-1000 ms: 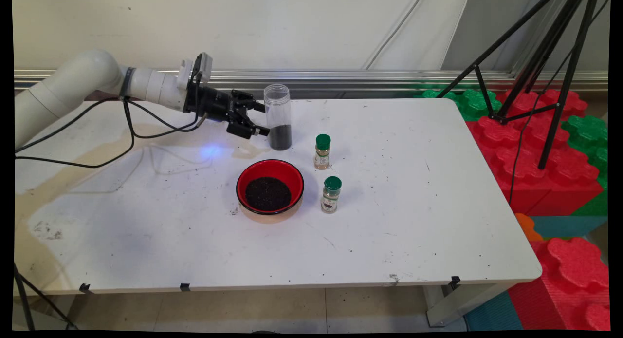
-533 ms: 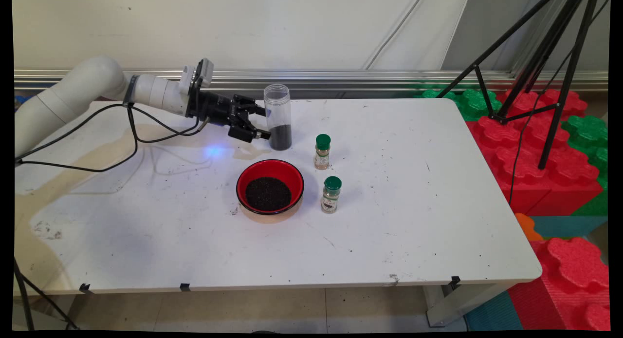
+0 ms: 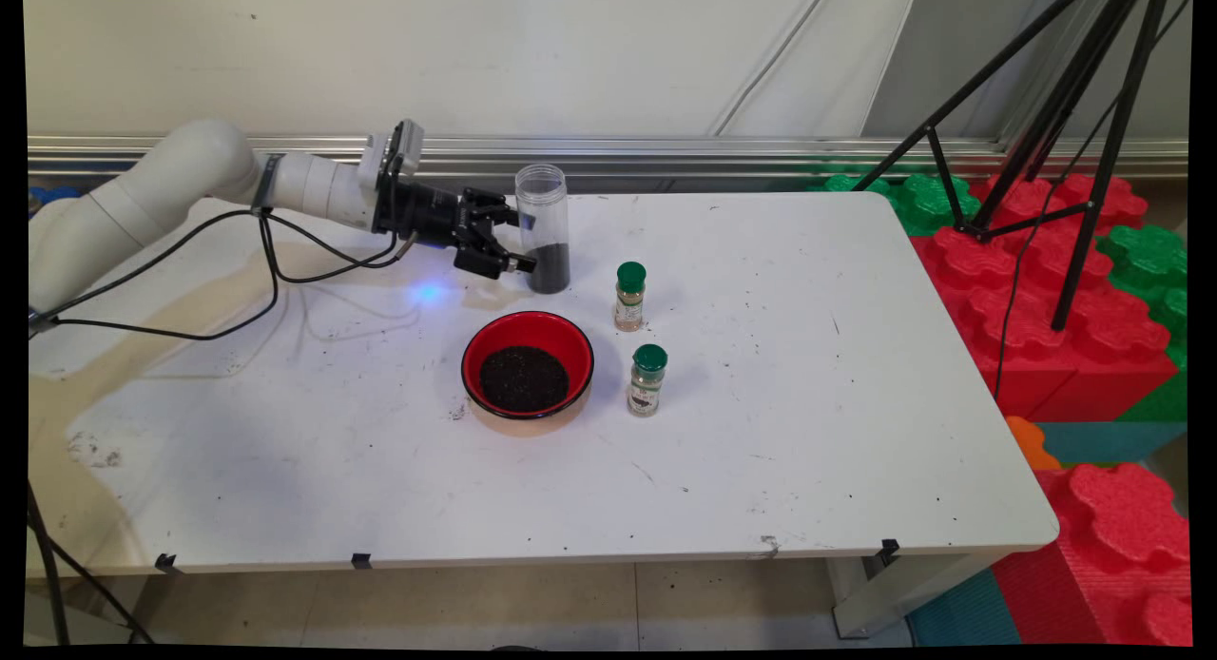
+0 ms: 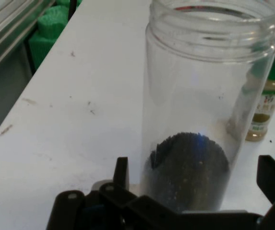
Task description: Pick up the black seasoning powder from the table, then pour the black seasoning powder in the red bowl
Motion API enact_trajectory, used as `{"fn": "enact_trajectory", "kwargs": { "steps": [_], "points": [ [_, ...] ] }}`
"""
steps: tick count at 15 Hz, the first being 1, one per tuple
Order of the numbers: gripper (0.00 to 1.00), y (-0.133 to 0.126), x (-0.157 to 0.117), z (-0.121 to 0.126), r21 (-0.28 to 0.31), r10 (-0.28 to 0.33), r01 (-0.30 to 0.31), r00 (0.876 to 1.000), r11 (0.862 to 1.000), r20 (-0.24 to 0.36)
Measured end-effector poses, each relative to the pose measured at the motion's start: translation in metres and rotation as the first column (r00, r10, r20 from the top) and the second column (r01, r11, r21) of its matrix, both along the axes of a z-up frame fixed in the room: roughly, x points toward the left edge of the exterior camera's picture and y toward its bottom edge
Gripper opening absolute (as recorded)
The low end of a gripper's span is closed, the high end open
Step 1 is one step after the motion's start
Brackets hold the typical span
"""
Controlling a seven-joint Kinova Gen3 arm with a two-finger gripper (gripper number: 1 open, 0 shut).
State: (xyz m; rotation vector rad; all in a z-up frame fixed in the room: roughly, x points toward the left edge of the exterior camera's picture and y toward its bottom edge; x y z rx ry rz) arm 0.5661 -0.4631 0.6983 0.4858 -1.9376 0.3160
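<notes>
Gripper (image 3: 514,240) spread wide, nothing held, closer to jar (image 3: 542,228) than a second ago, fingers now flanking its base | jar upright, dark grains at bottom, behind bowl (image 3: 528,363) | shakers (image 3: 629,297) right of jar

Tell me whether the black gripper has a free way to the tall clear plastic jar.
Probably yes: the gripper is open with the tall clear plastic jar between its fingers; nothing stands between them.
</notes>
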Motion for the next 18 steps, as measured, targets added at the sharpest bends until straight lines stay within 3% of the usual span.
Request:
{"fn": "enact_trajectory", "kwargs": {
  "steps": [7,8,18],
  "points": [
    [1.00,-0.008,-0.006,-0.005,-0.009,-0.004,0.003,1.000,1.000,-0.022],
    [0.00,-0.009,-0.007,-0.005,-0.011,-0.005,0.005,1.000,1.000,-0.026],
    [0.00,-0.008,-0.015,0.001,-0.039,-0.032,0.031,0.999,0.999,-0.030]
  ]
}}
